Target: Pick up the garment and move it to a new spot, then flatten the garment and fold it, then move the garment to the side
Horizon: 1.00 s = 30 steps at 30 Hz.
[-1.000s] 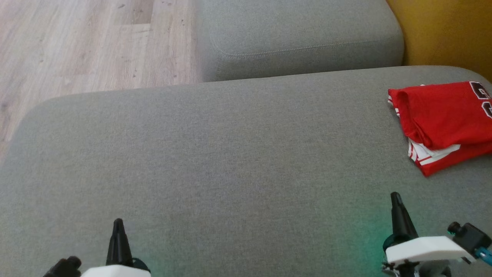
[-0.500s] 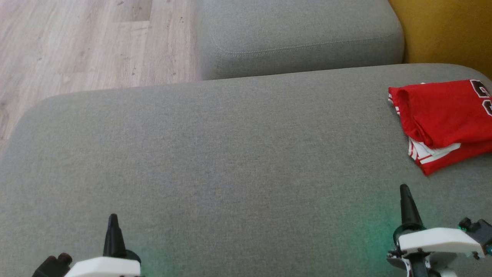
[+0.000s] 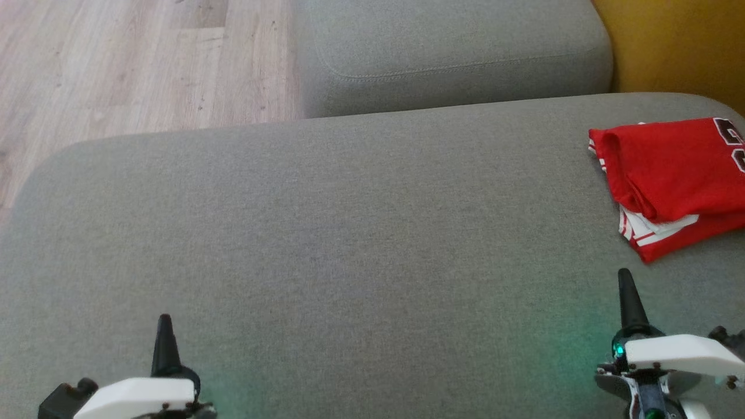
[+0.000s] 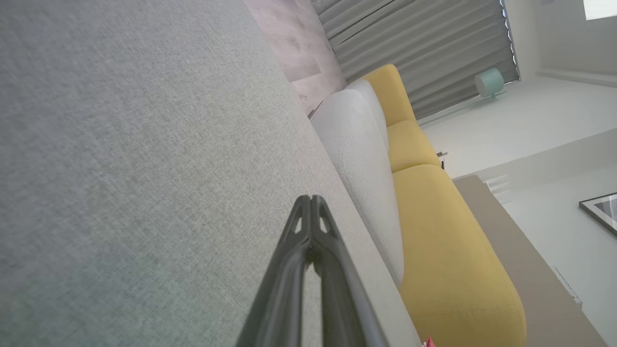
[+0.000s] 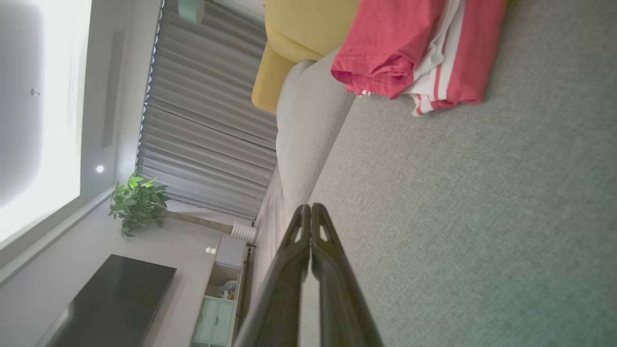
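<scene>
Garment: red, white striped trim, dark numerals, folded into a compact stack. It lies at the far right of the big grey seat cushion, cut off by the head view's right edge, with yellow upholstery just behind it.

Right gripper: on the robot's side of the garment's striped near corner, near it but apart, no contact. Fingers are pressed together and hold nothing, tips pointing toward the garment. In the right wrist view the garment sits above and right of the fingertips, with bare grey fabric between.

Left gripper: lower left, well apart from the garment, most of the cushion between them. Fingers are also pinched together, empty.

Can't tell whether either gripper touches the cushion.

Second grey cushion lies beyond the first, wood floor at upper left.
</scene>
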Available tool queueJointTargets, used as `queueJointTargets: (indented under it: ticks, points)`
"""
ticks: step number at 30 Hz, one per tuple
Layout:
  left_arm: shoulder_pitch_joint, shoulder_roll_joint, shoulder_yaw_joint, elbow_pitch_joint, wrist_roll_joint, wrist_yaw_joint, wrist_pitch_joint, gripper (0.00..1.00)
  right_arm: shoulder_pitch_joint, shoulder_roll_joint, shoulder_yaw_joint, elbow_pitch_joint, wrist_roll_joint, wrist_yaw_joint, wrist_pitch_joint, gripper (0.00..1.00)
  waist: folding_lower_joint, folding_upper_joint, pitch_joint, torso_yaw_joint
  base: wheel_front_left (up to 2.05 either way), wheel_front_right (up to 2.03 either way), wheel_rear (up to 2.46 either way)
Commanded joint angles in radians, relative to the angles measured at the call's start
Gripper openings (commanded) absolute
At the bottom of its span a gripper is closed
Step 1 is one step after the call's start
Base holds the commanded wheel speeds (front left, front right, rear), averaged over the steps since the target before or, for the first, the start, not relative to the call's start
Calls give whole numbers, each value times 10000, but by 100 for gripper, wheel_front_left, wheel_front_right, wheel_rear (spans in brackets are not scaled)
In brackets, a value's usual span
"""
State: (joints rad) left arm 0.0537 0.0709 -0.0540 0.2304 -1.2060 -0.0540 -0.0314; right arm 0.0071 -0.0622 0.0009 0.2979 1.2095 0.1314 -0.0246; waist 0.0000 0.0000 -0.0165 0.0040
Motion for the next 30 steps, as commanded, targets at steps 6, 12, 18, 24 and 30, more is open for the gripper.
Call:
queueJointTargets:
  ticks: [6, 12, 18, 24, 30]
  points:
    - [-776, 127, 529, -165, -957, -200, 233, 0, -634, -167, -65, -423, 958, -6, 226, 0, 0, 0, 38, -8, 0, 0, 0]
    - [-914, 123, 652, -115, -1545, -297, 382, 0, -717, -165, -185, -445, 1533, -6, 372, 0, 0, 0, 65, -13, 0, 0, 0]
    - [-1081, 117, 802, -54, -2253, -415, 563, 0, -817, -161, -332, -473, 2225, -6, 548, 0, 0, 0, 98, -20, 0, 0, 0]
    - [-1248, 110, 955, 6, -2961, -532, 745, 0, -917, -156, -480, -500, 2917, -7, 726, 0, 0, 0, 131, -27, 0, 0, 0]
    - [-1443, 100, 1134, 77, -3784, -669, 959, 0, -1034, -150, -654, -531, 3722, -7, 934, 0, 0, 0, 169, -35, 0, 0, 0]
